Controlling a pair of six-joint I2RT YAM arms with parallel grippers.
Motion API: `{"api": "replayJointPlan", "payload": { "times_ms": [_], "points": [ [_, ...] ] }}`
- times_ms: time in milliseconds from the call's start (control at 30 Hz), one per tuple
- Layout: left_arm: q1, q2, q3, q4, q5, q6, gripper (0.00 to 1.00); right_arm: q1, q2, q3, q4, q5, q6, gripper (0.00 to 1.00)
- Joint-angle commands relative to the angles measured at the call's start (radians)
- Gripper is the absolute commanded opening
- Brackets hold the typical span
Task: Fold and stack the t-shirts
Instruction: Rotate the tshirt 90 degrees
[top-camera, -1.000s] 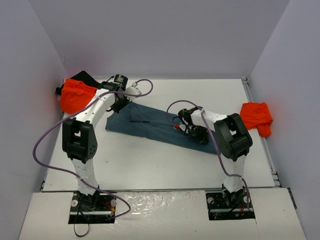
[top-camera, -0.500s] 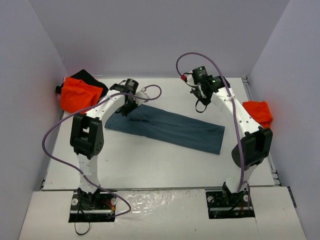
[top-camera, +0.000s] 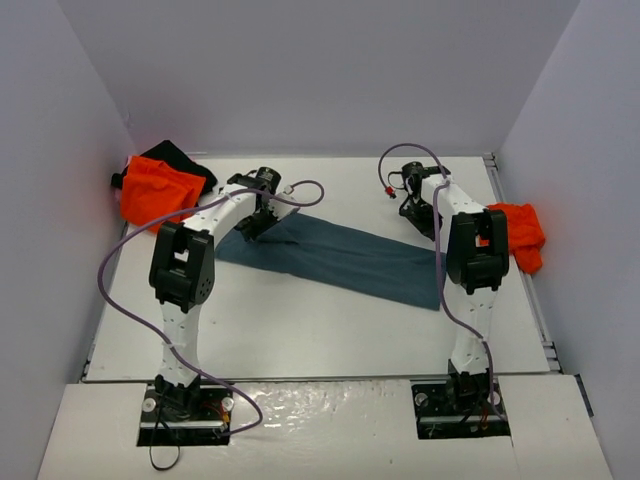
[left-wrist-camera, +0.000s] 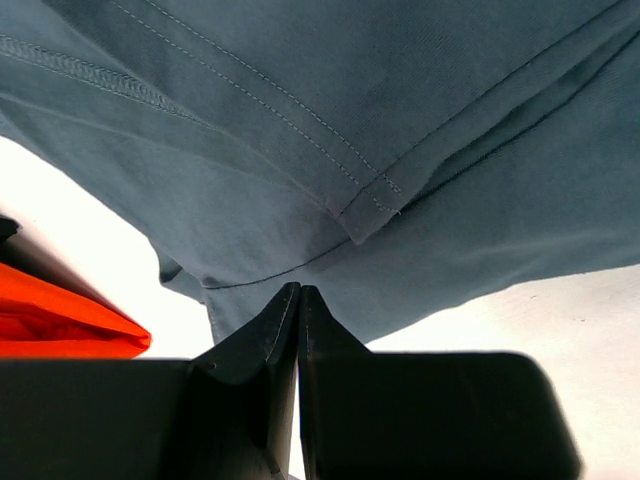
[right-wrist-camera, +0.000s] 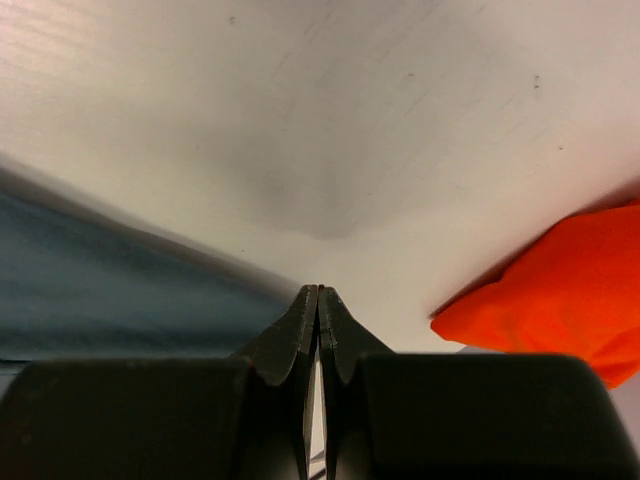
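The slate-blue t-shirt (top-camera: 340, 258) lies flat as a long folded strip slanting across the middle of the table. My left gripper (top-camera: 256, 214) is at the strip's far left end. In the left wrist view it (left-wrist-camera: 298, 289) is shut, its tips against the blue cloth (left-wrist-camera: 330, 130), with no cloth showing between them. My right gripper (top-camera: 413, 205) is shut and empty, over bare table just beyond the strip's right end. In the right wrist view it (right-wrist-camera: 318, 290) has blue cloth (right-wrist-camera: 110, 290) to its left and an orange t-shirt (right-wrist-camera: 560, 300) to its right.
A crumpled orange t-shirt (top-camera: 152, 190) lies on a black one (top-camera: 178, 157) in the back left corner. A second orange t-shirt (top-camera: 516, 234) sits at the right edge of the table (top-camera: 320, 320). Grey walls enclose three sides. Purple cables loop off both arms.
The right arm left the right part of the blue shirt, swung up toward the back, then came down beyond the shirt's right end. The shirt now lies flatter. The left gripper shifted slightly right.
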Motion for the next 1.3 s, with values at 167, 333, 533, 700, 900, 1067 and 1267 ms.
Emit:
{"api": "replayJointPlan", "payload": {
  "times_ms": [167, 333, 533, 700, 900, 1067, 1267],
  "points": [
    [0.012, 0.051, 0.068, -0.022, -0.030, 0.000, 0.00, 0.025, -0.122, -0.038, 0.015, -0.076, 0.002, 0.00],
    [0.011, 0.105, 0.123, -0.015, -0.036, -0.013, 0.00, 0.025, -0.227, -0.089, 0.047, -0.077, 0.006, 0.00],
    [-0.002, 0.111, 0.152, 0.010, -0.037, -0.010, 0.00, 0.030, -0.332, -0.191, 0.051, -0.156, -0.012, 0.00],
    [-0.006, 0.100, 0.178, 0.005, -0.023, -0.012, 0.00, 0.072, -0.393, -0.340, 0.046, -0.281, -0.051, 0.00],
    [-0.009, 0.094, 0.189, 0.010, -0.018, -0.010, 0.00, 0.233, -0.541, -0.501, 0.048, -0.382, -0.139, 0.00],
    [-0.015, 0.116, 0.214, 0.004, -0.003, -0.019, 0.00, 0.292, -0.494, -0.539, 0.060, -0.394, -0.120, 0.00],
    [-0.026, 0.140, 0.254, -0.012, -0.006, -0.009, 0.00, 0.316, -0.389, -0.576, 0.115, -0.307, -0.082, 0.00]
  ]
}}
